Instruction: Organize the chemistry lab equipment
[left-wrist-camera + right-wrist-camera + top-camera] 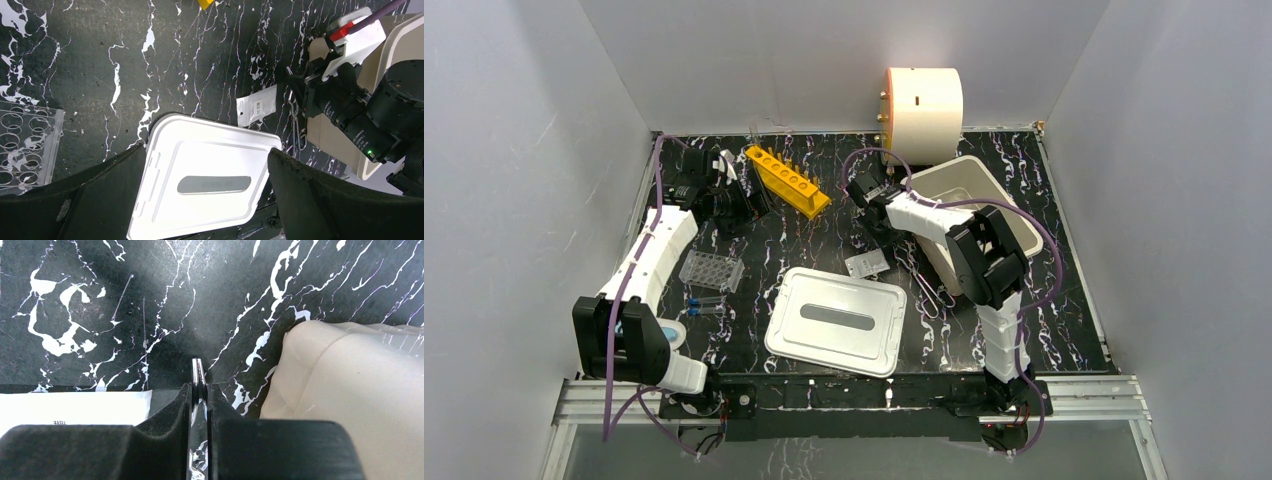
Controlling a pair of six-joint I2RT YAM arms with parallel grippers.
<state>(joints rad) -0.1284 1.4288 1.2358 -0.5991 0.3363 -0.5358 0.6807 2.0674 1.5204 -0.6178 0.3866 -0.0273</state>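
My right gripper (199,388) is shut on the thin metal wire tongs (198,369), whose shiny tip sticks out between the pads just above the black marble table. In the top view the tongs (929,285) lie along the left side of the white tub (1022,228), with the right gripper (886,238) at their far end. My left gripper (207,150) hangs open and empty high over the table. A clear well plate (711,269) and blue-capped vials (705,304) lie by the left arm. The orange tube rack (786,180) stands at the back.
The tub's flat white lid (836,320) lies at the front centre. A small white packet (866,263) sits left of the tongs. The cream drum (924,100) stands against the back wall. The tub wall (350,380) is close on the right gripper's right.
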